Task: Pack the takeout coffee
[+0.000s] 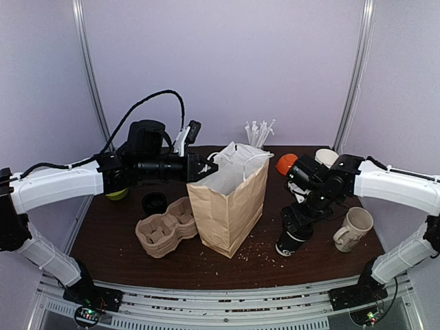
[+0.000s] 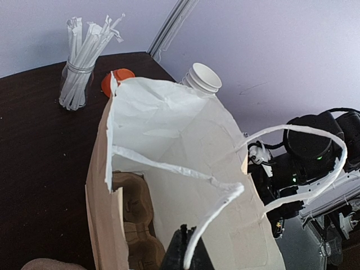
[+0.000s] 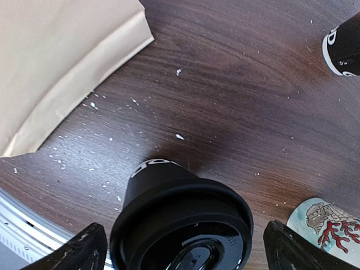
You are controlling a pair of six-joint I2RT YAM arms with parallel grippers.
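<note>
Black fingers of my right gripper (image 3: pixel 188 250) stand spread either side of the takeout coffee (image 3: pixel 160 185), upright on the table (image 3: pixel 236 84) right of the paper bag (image 1: pixel 227 206); I'd drop lower and squeeze below the lid (image 3: pixel 185 222). My left gripper (image 1: pixel 204 169) is clenched on the bag's rim; its wrist view shows the mouth gaping.

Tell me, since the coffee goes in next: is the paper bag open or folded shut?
Open. The paper bag stands upright, its mouth spread wide; the left wrist view looks straight into its white inside.
</note>
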